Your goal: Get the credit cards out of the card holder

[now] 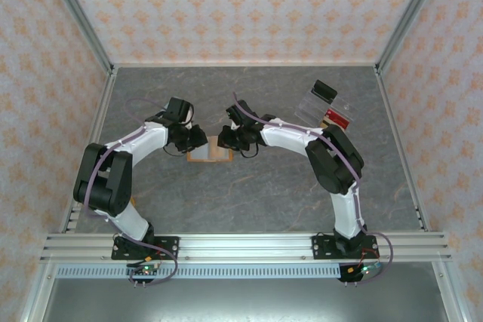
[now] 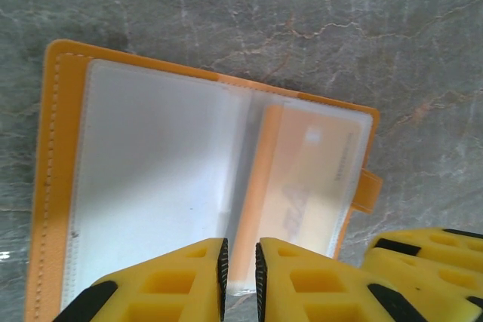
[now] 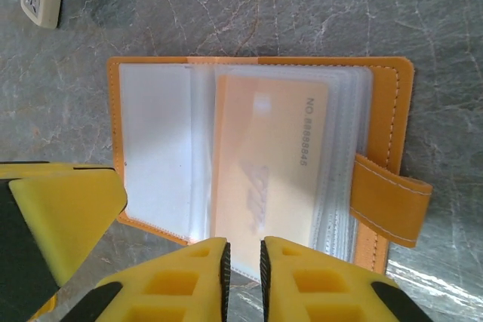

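The orange card holder (image 1: 209,157) lies open on the grey table between my two grippers. Its see-through pockets face up inside the orange cover (image 3: 392,111), which also shows in the left wrist view (image 2: 56,148). One pale reddish credit card (image 3: 268,164) sits inside a pocket on the strap side, and it is blurred through the plastic in the left wrist view (image 2: 302,186). My left gripper (image 2: 240,273) hangs over the holder's near edge by the fold, its jaws a narrow gap apart. My right gripper (image 3: 244,273) stands the same way over the card pocket's edge. Neither clamps anything.
A clear plastic tray (image 1: 317,107) stands at the back right with a black block (image 1: 324,90) and a red card (image 1: 339,118) at it. The holder's closing strap (image 3: 389,201) sticks out sideways. The two grippers' fingers stand close together over the holder.
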Controlling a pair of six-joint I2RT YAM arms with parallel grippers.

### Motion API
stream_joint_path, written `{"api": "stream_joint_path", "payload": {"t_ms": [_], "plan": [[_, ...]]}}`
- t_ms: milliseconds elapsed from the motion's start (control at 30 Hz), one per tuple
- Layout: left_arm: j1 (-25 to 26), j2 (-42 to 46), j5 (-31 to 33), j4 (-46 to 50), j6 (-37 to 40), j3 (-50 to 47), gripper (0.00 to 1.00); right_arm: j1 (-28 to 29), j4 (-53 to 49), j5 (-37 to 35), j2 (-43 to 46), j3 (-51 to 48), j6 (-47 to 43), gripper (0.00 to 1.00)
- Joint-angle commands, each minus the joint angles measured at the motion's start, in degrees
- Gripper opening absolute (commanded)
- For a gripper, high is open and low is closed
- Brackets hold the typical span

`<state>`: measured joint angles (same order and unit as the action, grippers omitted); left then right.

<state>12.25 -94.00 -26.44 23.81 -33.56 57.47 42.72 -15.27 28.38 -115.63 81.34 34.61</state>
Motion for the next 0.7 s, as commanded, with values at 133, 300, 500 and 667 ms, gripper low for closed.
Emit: {"api": "stream_joint_path", "payload": {"t_ms": [133,300,500,667], "plan": [[-1.35,-0.32,6.11,3.43,2.52,-2.38,0.21,0.02,-2.92,-4.03,-0.81,1.22,1.21,0.23],[-1.86,-1.93,5.96,2.82,2.62,-3.58,0.19,0.08,-3.40,-3.34,-2.49,1.99,1.45,0.24],[-1.89,-3.16,6.09,2.38,2.62,-4.23,0.18,0.08,-4.01,-2.66,-3.94,2.86,1.09,0.25],[-1.88,-4.24,5.96,2.03,2.62,-4.40,0.16,0.08,-3.37,-0.90,-4.46,3.05,0.94,0.22]]}}
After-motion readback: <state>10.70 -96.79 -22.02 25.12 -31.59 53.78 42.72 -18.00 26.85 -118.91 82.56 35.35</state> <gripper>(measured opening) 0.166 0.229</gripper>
